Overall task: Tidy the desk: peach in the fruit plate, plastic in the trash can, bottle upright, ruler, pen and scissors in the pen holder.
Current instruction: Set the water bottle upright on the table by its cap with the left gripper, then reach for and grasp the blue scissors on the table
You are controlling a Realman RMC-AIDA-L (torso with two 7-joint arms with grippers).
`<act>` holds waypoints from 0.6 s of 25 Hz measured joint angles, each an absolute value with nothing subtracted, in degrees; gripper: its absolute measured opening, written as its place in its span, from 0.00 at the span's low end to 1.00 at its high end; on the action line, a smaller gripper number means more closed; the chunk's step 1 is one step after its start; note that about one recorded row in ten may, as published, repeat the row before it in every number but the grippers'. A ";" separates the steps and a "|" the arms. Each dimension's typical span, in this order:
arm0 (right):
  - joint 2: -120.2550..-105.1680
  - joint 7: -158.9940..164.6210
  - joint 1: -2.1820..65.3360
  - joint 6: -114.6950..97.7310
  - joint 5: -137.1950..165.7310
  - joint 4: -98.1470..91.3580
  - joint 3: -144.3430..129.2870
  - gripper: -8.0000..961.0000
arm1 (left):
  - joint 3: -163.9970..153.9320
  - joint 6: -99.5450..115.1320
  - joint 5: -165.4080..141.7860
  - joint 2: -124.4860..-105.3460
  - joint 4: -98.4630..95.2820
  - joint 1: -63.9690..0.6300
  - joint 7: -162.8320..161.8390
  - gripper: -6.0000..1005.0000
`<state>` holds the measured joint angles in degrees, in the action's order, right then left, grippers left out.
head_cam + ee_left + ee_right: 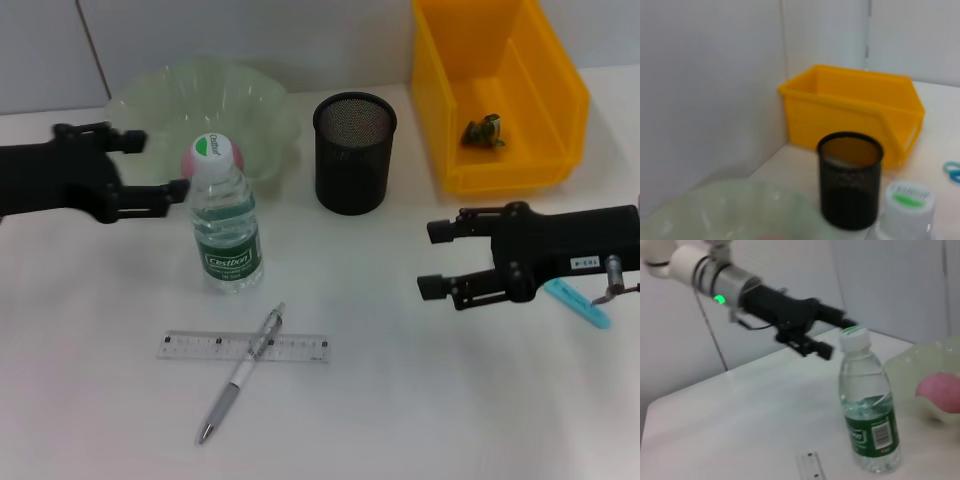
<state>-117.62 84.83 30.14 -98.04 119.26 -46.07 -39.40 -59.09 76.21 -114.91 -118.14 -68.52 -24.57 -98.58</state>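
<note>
At the far left of the head view, the left gripper point(150, 165) hangs with fingers spread and empty, just beside the cap of the bottle point(227, 225); the bottle stands upright, left of centre, in front of the pale green fruit plate point(165, 100) at the upper left; the peach point(939, 391) lies in that plate, mostly hidden behind the cap; below, the ruler point(243, 346) lies flat with the pen point(242, 372) crossing it; the black mesh pen holder point(354, 152) stands at upper centre; the yellow trash can point(497, 95) at the upper right holds a crumpled bit of plastic point(482, 131); the right gripper point(437, 259) hovers at mid-right, fingers parted, grasping nothing; blue scissors point(577, 301) peek out just beneath it.
</note>
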 joint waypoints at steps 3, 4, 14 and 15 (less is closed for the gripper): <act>-117.80 88.01 30.21 -96.75 119.23 -47.54 -38.32 0.88 | -58.41 77.37 -112.45 -118.38 -73.80 -18.12 -97.88 0.83; -117.80 88.01 30.21 -96.75 119.23 -47.54 -38.32 0.88 | -58.41 77.37 -112.45 -118.38 -73.80 -18.12 -97.88 0.83; -116.94 113.67 31.70 -92.90 123.20 -59.33 -40.23 0.88 | -58.79 89.22 -93.65 -118.49 -75.41 -3.80 -84.21 0.83; -116.95 117.43 32.03 -93.19 125.27 -62.21 -41.25 0.88 | -58.79 89.22 -93.65 -118.49 -75.41 -3.80 -84.21 0.83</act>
<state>-116.95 117.43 32.03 -93.19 125.27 -62.21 -41.26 -58.79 89.22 -93.65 -118.49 -75.41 -3.80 -84.21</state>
